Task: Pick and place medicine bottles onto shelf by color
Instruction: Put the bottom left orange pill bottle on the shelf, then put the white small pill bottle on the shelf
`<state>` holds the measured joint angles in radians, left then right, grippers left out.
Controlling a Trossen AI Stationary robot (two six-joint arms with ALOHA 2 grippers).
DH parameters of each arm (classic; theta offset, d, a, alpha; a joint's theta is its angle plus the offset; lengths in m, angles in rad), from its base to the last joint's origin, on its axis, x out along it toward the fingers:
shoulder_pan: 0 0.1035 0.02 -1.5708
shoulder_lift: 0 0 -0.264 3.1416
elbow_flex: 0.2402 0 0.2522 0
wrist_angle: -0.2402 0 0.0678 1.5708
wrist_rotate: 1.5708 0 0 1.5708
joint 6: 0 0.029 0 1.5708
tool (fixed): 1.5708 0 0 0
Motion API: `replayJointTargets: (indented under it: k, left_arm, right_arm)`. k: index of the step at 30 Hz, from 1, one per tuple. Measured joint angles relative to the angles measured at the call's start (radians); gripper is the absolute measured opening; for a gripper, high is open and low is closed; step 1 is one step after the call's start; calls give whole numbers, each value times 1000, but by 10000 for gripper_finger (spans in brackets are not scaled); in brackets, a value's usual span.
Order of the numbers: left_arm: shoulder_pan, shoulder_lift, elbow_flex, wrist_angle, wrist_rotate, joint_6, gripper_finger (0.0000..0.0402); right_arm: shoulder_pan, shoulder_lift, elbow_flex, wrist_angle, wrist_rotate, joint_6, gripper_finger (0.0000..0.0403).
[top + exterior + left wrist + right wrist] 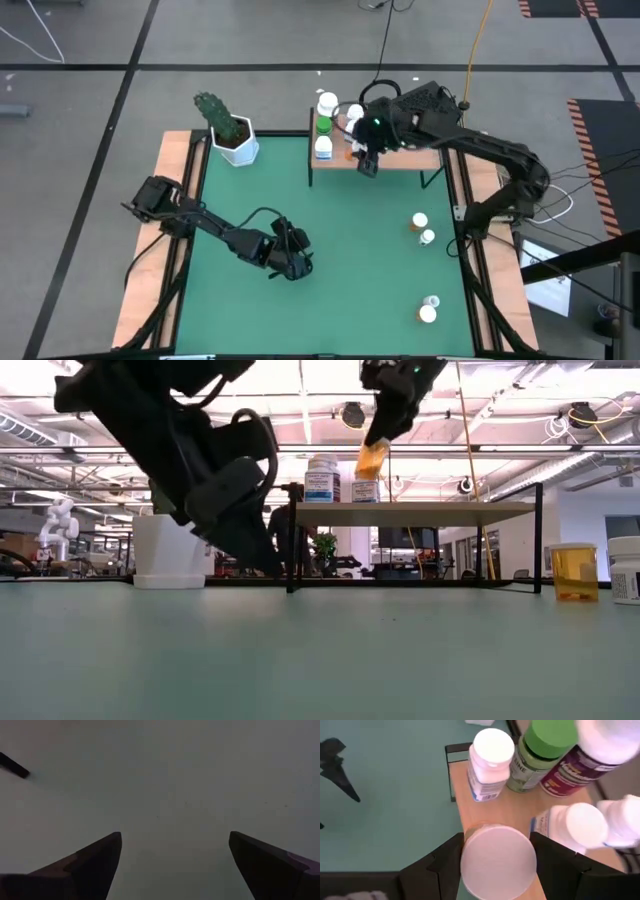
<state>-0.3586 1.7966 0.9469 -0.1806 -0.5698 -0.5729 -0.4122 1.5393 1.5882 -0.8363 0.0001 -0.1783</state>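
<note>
1. An orange medicine bottle (497,860) with a white cap is pinched between the 2 fingers of the right gripper (368,160); in the low view it (371,460) hangs tilted in the air, above the shelf top and not touching it.
2. In the right wrist view the held bottle sits over the front edge of the shelf (520,812), near its left front corner.
3. On the shelf board stand other medicine bottles: a white bottle with a blue label (487,765) nearest the left edge, a green-capped bottle (542,750) beside it, a dark-red-labelled bottle (585,762) next along, and 2 more white-capped bottles (577,827) lying closer to the held one. How they touch each other I cannot tell.
4. The shelf (400,158) stands at the far edge of the green mat (350,260), right of its middle, on thin black legs.
5. Near the mat's right edge lie 2 bottles (422,228) close together, and 2 more (428,308) near the front right corner. In the low view one of them shows as an orange bottle (574,572) standing upright on the mat.
6. The left gripper (292,262) hangs low over the mat, left of its middle, its fingers (95,865) spread wide with nothing between them; the mat and a black bar-like thing show past them.
7. A white pot with a cactus (232,135) stands at the mat's far left corner.
</note>
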Motion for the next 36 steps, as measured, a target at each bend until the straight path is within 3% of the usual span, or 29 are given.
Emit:
replayJointTargets:
  k: [8, 13, 21, 30, 36]
  left_arm:
    - [14, 0, -8, 14, 29, 23, 372]
    - [14, 0, -8, 24, 31, 29, 372]
    - [14, 0, -8, 26, 47, 28, 372]
    - [14, 0, -8, 25, 50, 41, 372]
    - [18, 0, -8, 26, 51, 74, 372]
  right_arm:
    - [-72, 104, 42, -24, -109, -2, 204]
    - [-86, 134, 43, -43, -103, -1, 215]
    - [-84, 136, 43, -38, -23, 6, 278]
    - [-55, 31, 42, -51, -24, 22, 298]
    - [1, -91, 42, -207, -22, 138, 291]
